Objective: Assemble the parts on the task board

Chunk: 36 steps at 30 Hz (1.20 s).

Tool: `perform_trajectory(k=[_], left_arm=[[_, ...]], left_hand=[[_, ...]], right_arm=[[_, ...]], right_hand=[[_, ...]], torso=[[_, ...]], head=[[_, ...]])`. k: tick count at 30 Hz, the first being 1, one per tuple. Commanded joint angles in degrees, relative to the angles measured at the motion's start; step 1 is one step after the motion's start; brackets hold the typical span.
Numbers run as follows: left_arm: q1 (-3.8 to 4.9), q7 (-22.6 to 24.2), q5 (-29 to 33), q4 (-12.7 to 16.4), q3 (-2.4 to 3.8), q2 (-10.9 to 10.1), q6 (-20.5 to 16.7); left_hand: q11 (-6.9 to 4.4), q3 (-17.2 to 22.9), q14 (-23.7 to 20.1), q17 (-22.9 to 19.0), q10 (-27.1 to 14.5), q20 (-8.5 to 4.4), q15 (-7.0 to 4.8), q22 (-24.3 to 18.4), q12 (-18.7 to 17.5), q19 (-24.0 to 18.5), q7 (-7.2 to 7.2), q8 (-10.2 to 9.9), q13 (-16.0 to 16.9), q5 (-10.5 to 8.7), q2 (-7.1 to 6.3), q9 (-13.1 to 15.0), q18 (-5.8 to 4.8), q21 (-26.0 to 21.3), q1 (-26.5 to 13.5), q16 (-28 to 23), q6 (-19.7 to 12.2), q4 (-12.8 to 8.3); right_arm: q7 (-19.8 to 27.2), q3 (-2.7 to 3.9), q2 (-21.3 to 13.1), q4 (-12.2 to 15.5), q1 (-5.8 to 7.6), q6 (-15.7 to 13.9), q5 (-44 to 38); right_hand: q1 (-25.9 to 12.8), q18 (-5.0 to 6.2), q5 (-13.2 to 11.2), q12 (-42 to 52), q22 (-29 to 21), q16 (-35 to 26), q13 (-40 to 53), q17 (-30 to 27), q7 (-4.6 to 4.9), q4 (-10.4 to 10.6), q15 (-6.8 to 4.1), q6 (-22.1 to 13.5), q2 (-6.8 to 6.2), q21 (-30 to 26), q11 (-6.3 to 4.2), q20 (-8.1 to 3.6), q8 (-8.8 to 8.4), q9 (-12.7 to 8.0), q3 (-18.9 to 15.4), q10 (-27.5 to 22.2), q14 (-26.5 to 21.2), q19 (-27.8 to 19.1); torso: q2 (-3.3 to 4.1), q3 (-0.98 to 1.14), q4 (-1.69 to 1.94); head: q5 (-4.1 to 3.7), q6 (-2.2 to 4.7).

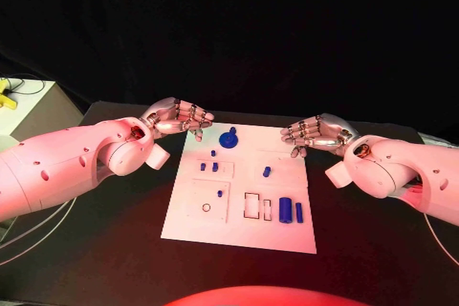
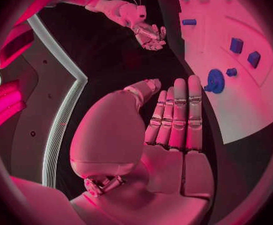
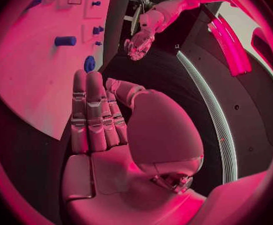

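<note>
While both hands (image 1: 177,118) (image 1: 318,133) hover empty, fingers extended, I should approach one part (image 1: 285,206) squarely on the task board (image 1: 239,233).

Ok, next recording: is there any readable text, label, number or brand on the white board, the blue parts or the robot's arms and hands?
None: no letters, numbers or logos can be read anywhere.
The task board shows outlined slots and one small ring, no writing.
The blue parts are plain.
The left hand and right hand carry no readable marking.
</note>
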Motion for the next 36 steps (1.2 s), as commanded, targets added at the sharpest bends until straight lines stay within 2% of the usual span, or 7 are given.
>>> perform_trajectory(k=[1, 8, 15, 16, 17, 28, 36], left_arm=[[0.01, 0.22, 0.53, 0.04, 0.02, 0.21, 0.78], [0.00, 0.18, 0.53, -0.07, 0.01, 0.37, 0.92], [-0.02, 0.04, 0.53, -0.17, -0.03, 0.45, 1.23], [-0.02, 0.00, 0.53, -0.18, -0.03, 0.45, 1.33], [-0.02, -0.02, 0.53, -0.19, -0.03, 0.46, 1.40], [-0.08, -0.29, 0.53, -0.16, -0.07, 0.41, 2.02], [-0.14, -0.45, 0.53, -0.13, -0.10, 0.31, 2.40]], left_hand=[[-0.05, -0.21, -0.02, 0.10, -0.35, 0.09, 0.29, 0.09, -0.21, -0.40, 0.32, 0.18, -0.06, 0.03, -0.09, -0.07, 0.76, 0.26, 0.64, -0.23, -0.25, -0.21], [-0.03, -0.26, -0.08, 0.11, -0.34, 0.13, 0.32, 0.09, -0.22, -0.50, 0.34, 0.21, -0.02, 0.02, -0.06, -0.10, 0.76, 0.25, 0.62, -0.27, -0.22, -0.17], [-0.03, -0.26, -0.08, 0.11, -0.34, 0.13, 0.32, 0.09, -0.22, -0.50, 0.34, 0.22, -0.01, 0.02, -0.06, -0.10, 0.76, 0.25, 0.62, -0.27, -0.22, -0.17], [-0.03, -0.26, -0.08, 0.11, -0.34, 0.13, 0.32, 0.09, -0.22, -0.50, 0.34, 0.22, -0.01, 0.02, -0.06, -0.10, 0.76, 0.25, 0.62, -0.27, -0.22, -0.17], [-0.03, -0.27, -0.10, 0.12, -0.34, 0.14, 0.33, 0.09, -0.22, -0.53, 0.33, 0.25, 0.00, 0.02, -0.04, -0.11, 0.76, 0.24, 0.62, -0.29, -0.18, -0.16], [-0.03, -0.28, -0.13, 0.12, -0.34, 0.16, 0.34, 0.09, -0.22, -0.57, 0.32, 0.29, 0.01, 0.02, -0.01, -0.11, 0.76, 0.23, 0.61, -0.31, -0.12, -0.13], [-0.03, -0.28, -0.13, 0.12, -0.34, 0.16, 0.34, 0.09, -0.22, -0.57, 0.32, 0.29, 0.01, 0.02, -0.01, -0.11, 0.76, 0.23, 0.61, -0.31, -0.12, -0.13]], right_arm=[[0.47, 0.00, 0.04, -0.53, 0.03, 3.02, -12.37], [-1.42, -0.04, 0.52, -0.62, 0.02, 1.92, -29.04], [-2.54, -0.16, 1.13, 0.18, -0.44, -0.78, -39.98], [-2.81, -0.18, 1.29, 0.26, -0.58, -1.06, -41.15], [-3.11, -0.19, 1.43, 0.37, -0.73, -1.45, -42.23], [-8.95, -0.25, 2.62, 2.50, -2.51, -7.69, -56.69], [-13.15, -0.27, 3.56, 4.12, -3.47, -8.37, -66.45]], right_hand=[[-0.64, 0.75, 0.42, -0.08, -1.12, -2.21, 0.01, -0.41, -0.20, -0.08, 0.18, -0.33, -0.50, -1.44, -0.19, 0.19, -0.12, 0.12, -1.14, -0.12, 0.22, 0.05], [-1.58, 0.82, -1.89, -0.08, -0.08, -0.68, 0.08, 5.40, -2.60, -0.41, -2.35, -1.02, -0.05, 1.76, -1.72, -1.78, 0.34, 0.49, -4.24, -0.54, 4.95, 7.65], [-3.06, -1.87, -1.56, 0.32, 21.40, 38.72, 0.56, 53.46, -2.53, -0.71, -1.60, -0.60, -2.01, 23.62, -2.18, -1.17, 1.65, 1.29, -0.26, 5.82, 15.78, 16.62], [-3.15, -5.46, -1.40, 0.47, 42.11, 33.85, 0.73, 46.33, -2.60, -0.57, -1.61, -0.20, -2.17, 41.23, -2.44, -1.26, 2.03, 1.56, 0.23, 6.98, 13.82, 23.77], [-3.34, -6.10, -1.08, 0.51, 46.32, 19.01, 0.98, 28.37, -2.51, -0.40, -1.99, -0.05, -2.68, 44.94, -2.60, -1.59, 2.36, 1.88, 0.87, 8.31, 7.24, 24.98], [-6.05, -7.95, 6.40, 0.11, 56.74, 23.40, 1.81, 32.00, -2.14, 2.08, -2.08, -0.20, -6.24, 53.37, -2.75, -1.75, 3.01, 2.95, -0.44, 10.73, 12.08, 27.57], [-6.98, -7.37, 3.77, -0.10, 54.42, 24.07, 1.02, 31.00, -2.04, 3.63, -1.52, -1.07, -7.78, 51.67, -2.15, -1.11, 2.62, 3.10, -4.50, 6.14, 11.94, 26.75]], torso=[[-0.01, -0.02, -0.04], [-0.02, -0.04, 0.15], [-0.04, -0.07, 0.17], [-0.03, -0.06, 0.14], [-0.03, -0.07, 0.15], [-0.01, -0.08, 0.15], [-0.04, -0.09, 0.14]], head=[[-0.22, 0.22], [-0.70, 0.27], [-0.67, 0.15], [-0.65, 0.12], [-0.68, 0.09], [-0.51, -0.03], [-0.50, -0.25]])
